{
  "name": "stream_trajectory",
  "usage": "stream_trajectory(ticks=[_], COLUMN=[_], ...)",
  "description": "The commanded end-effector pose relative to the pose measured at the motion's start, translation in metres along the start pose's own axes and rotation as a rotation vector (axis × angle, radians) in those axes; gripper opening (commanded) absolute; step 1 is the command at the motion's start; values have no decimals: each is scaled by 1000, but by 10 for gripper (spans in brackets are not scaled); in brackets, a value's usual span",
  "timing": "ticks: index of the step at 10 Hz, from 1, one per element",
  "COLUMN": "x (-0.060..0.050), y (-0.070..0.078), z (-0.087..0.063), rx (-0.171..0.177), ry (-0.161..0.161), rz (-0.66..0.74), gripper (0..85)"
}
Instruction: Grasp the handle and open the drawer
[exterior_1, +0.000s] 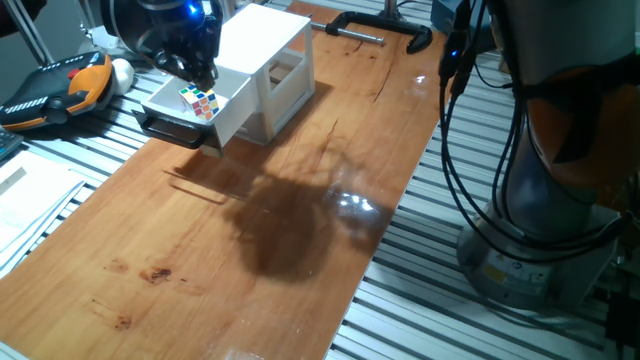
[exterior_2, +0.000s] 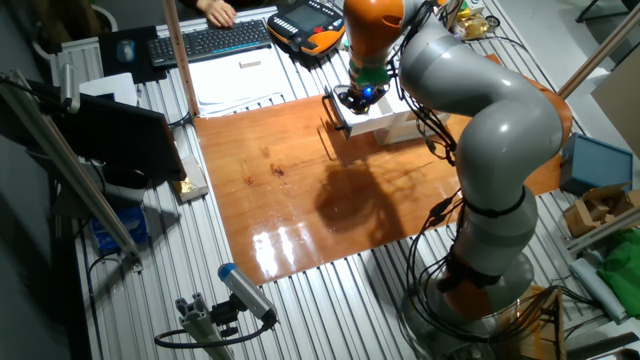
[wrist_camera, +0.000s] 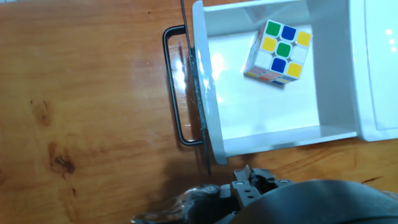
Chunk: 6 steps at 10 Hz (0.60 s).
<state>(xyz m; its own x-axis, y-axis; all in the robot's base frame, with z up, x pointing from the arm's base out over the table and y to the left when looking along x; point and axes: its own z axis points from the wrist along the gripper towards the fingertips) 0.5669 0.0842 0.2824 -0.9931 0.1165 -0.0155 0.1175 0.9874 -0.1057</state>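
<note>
The gripper is held above the pulled-out drawer, near its back, and nothing is seen in its grasp; how far its fingers are spread cannot be told. A colourful puzzle cube lies inside the drawer. The dark handle is seen across the drawer's front, over the wooden table. The white cabinet stands behind.
</note>
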Motion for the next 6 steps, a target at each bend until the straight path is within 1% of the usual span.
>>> stream_trajectory(ticks=[1, 4, 6], x=[0, 0, 0], y=[0, -3, -3], z=[0, 1, 2], rx=[3, 2, 2], ry=[0, -2, -2], rz=[-2, -12, -14], gripper=[7, 7, 7])
